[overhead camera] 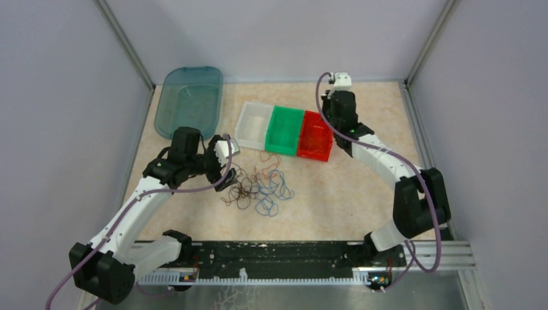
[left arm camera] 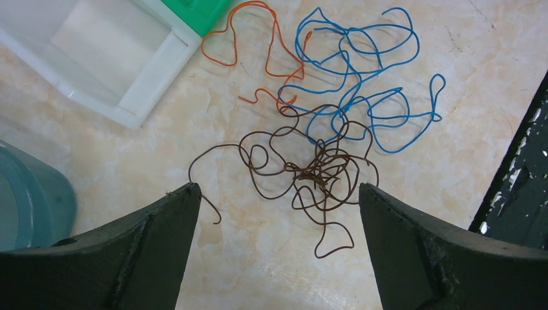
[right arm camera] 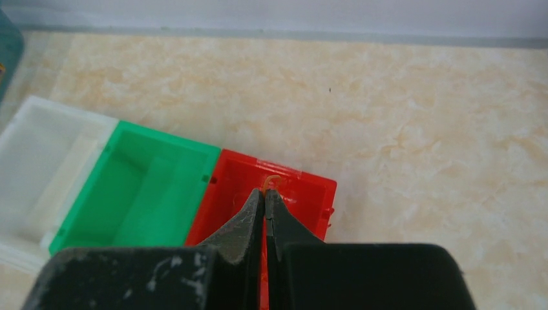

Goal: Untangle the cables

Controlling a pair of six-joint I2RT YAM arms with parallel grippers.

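Note:
The cables (overhead camera: 258, 190) lie in a loose pile on the table in front of the bins. In the left wrist view a dark brown tangle (left arm camera: 323, 171) lies nearest, blue wires (left arm camera: 362, 77) loop beyond it, and a red-orange wire (left arm camera: 271, 39) runs toward the bins. My left gripper (left arm camera: 278, 194) is open and empty, its fingers spread above the near side of the brown tangle; it also shows in the top view (overhead camera: 226, 169). My right gripper (right arm camera: 265, 192) is shut on a thin orange wire (right arm camera: 271, 179), whose small loop sticks out of the tips above the red bin (right arm camera: 310, 177).
Three small bins stand in a row behind the pile: white (overhead camera: 245, 116), green (overhead camera: 284, 150), red (overhead camera: 315, 156). A teal translucent tray (overhead camera: 189, 100) lies at the back left. A black rail (overhead camera: 284, 258) runs along the near edge. Cage walls enclose the table.

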